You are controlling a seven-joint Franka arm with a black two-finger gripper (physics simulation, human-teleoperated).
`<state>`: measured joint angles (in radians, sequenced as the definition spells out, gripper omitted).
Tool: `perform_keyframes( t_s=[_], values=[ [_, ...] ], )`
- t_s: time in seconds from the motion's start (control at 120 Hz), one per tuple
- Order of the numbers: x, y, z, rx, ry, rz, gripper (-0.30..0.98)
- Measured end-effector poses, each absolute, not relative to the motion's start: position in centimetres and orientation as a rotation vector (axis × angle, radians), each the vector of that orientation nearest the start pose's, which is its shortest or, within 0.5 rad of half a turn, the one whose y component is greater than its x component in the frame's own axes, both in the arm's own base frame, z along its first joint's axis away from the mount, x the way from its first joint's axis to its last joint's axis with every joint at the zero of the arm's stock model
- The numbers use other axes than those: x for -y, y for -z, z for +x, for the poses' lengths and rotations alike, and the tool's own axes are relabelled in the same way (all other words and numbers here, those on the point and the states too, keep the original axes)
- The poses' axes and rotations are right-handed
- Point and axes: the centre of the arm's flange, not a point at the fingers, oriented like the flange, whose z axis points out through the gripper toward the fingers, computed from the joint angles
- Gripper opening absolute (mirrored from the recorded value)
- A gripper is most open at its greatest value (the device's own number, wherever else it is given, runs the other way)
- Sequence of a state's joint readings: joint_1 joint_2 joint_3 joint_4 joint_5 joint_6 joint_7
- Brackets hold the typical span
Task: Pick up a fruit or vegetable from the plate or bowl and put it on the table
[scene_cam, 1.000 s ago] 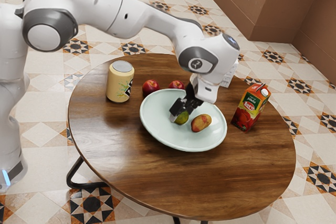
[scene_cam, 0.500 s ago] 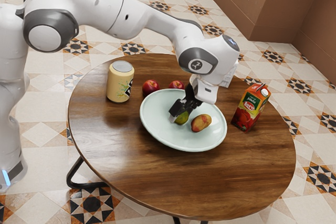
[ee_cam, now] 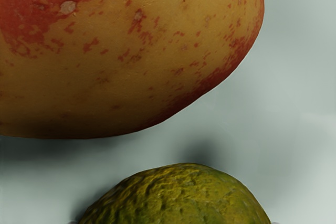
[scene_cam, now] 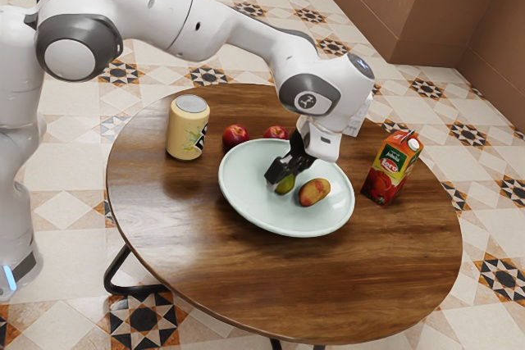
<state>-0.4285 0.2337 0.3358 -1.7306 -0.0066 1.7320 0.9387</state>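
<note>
In the exterior view, you have the end effector (scene_cam: pixel 285 175) low over the pale plate (scene_cam: pixel 279 225), right at the green fruit (scene_cam: pixel 285 185) — the likeliest pick. The mottled red-and-yellow fruit (scene_cam: pixel 314 193) lies just beside the end effector, on the side toward the exterior view's right. Beyond the plate's rim from your end effector are two red fruits (scene_cam: pixel 235 137), and well apart from it stand the yellow can (scene_cam: pixel 188 130), on the arm-base side, and the juice carton (scene_cam: pixel 392 170), on the opposite side. You can't tell from here whether the end effector is open or has closed on the green fruit.

In the wrist view, the green fruit sits directly under the end effector, with the mottled fruit near it and a strip of plate between the two. The grip can't be told here either.

By my reading, your reach is done or nearly so. What's left for you is a sure grasp, a lift clear of the rim — minding the mottled fruit alongside — and the set-down on the tabletop (scene_cam: pixel 246 264)
</note>
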Motion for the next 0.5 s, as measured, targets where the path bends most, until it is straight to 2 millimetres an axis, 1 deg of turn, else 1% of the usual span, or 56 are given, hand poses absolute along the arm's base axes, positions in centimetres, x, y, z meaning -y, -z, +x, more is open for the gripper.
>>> perform_keyframes(
  t_s=[0.1, 0.183, 0.283, 0.333, 0.375, 0.417, 0.458, 0.5],
  values=[
    [6.9, -43.4, 59.6, -1.547, -0.358, -2.737, 0.35],
    [6.7, -43.9, 59.6, -1.543, -0.343, -2.738, 0.33],
    [6.1, -45.7, 59.3, -1.534, -0.302, -2.742, 0.32],
    [5.5, -47.3, 59.0, -1.524, -0.267, -2.747, 0.32],
    [4.0, -49.1, 58.7, -1.494, -0.223, -2.760, 0.32],
    [1.8, -50.7, 58.7, -1.446, -0.189, -2.779, 0.32],
    [-1.4, -51.7, 58.6, -1.374, -0.172, -2.809, 0.33],
    [-5.2, -52.7, 58.4, -1.287, -0.157, -2.842, 0.32]
  ],
)
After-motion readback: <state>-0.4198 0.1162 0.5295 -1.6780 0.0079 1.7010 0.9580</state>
